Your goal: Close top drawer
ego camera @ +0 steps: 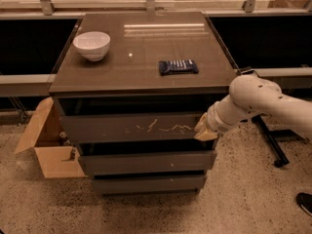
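The top drawer is the wide grey front with pale scratches across its middle, just under the counter top. It stands slightly out, with a dark gap above it. My gripper is at the drawer front's right end, with its tan fingers against the right edge of the panel. The white arm reaches in from the right.
A white bowl and a dark blue snack packet lie on the counter top. Two plain grey drawer fronts sit below. An open cardboard box stands on the floor at the left. A dark stand leg is at the right.
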Robot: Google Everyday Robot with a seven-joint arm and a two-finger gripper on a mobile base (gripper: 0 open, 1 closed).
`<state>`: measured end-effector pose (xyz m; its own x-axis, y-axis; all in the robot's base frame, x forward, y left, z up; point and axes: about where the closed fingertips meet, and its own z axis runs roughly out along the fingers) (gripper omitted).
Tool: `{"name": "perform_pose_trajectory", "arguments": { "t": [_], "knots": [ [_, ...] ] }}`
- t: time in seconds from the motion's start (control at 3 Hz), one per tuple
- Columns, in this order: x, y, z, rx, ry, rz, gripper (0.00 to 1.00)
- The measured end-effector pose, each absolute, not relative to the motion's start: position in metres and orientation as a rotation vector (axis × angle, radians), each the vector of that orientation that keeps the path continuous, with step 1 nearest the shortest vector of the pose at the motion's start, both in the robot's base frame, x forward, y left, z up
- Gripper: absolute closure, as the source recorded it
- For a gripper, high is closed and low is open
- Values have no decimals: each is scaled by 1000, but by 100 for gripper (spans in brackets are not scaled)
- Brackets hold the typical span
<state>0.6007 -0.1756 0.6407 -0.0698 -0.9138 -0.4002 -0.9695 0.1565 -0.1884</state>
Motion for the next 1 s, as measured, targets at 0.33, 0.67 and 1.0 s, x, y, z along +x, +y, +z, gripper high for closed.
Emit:
{"name": "perform_pose_trajectory", "arguments": {
  "t": [0.33,0.67,1.0],
  "knots": [
    [591,-182,655,-1754,2003,136,62],
    [562,-193,675,-1717,2000,109,39],
    [531,-209,694,-1686,2017,86,16]
  ]
}}
